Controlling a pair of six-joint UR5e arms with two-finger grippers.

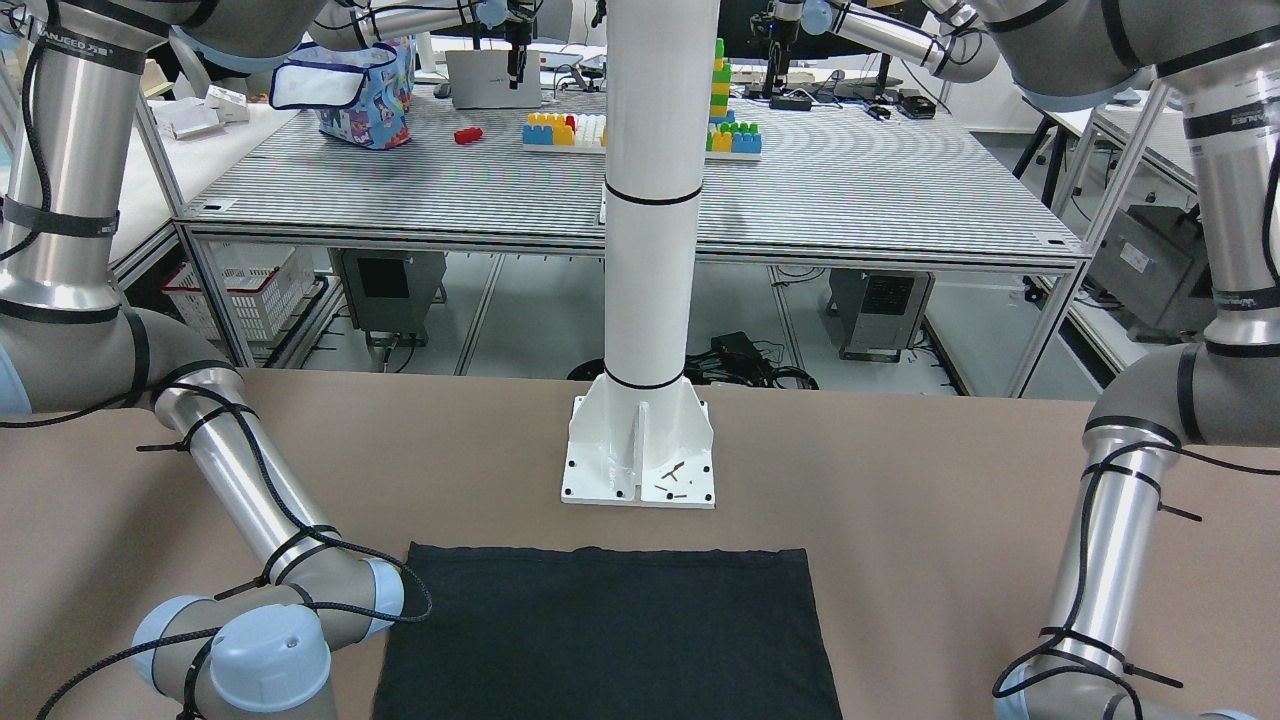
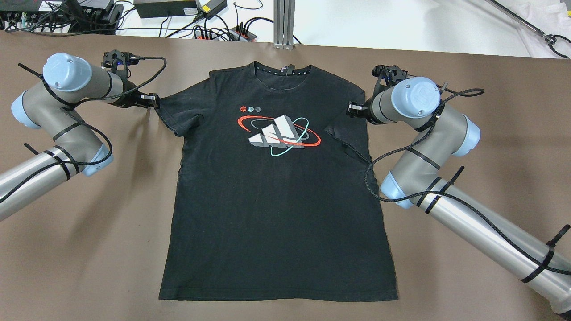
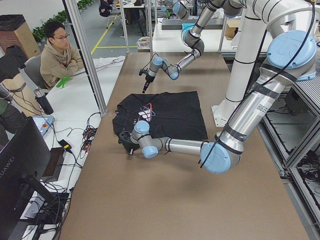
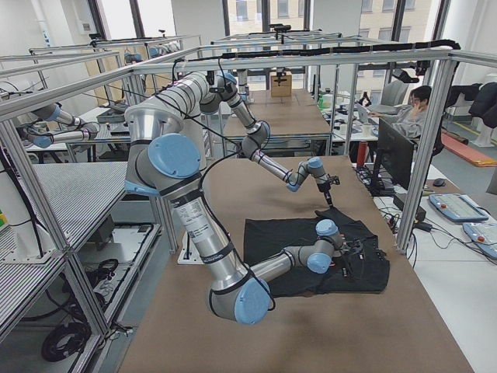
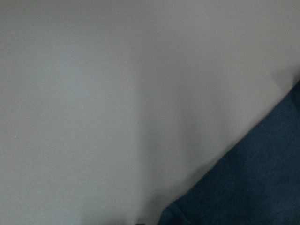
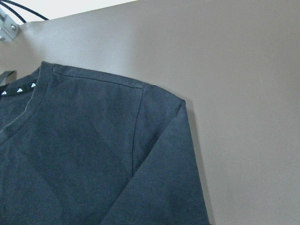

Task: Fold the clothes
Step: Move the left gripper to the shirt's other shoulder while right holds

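Observation:
The clothes are one black T-shirt (image 2: 276,200) with a red, white and teal print on the chest, spread face up on the brown table (image 2: 446,133). Its hem (image 1: 610,630) lies toward the white post. My left gripper (image 2: 153,101) sits low at the tip of the shirt's left sleeve; its wrist view is blurred, with dark fabric (image 5: 253,187) at the lower right. My right gripper (image 2: 351,109) is over the other sleeve (image 6: 159,159), which lies folded in on the body. No view shows either gripper's fingers clearly, so I cannot tell their state.
The white post's base plate (image 1: 640,450) stands just past the hem. Cables and power strips (image 2: 214,31) run along the far table edge beside an aluminium post (image 2: 284,22). A person (image 3: 57,55) sits at the desk beyond, with a monitor (image 3: 20,165) nearby.

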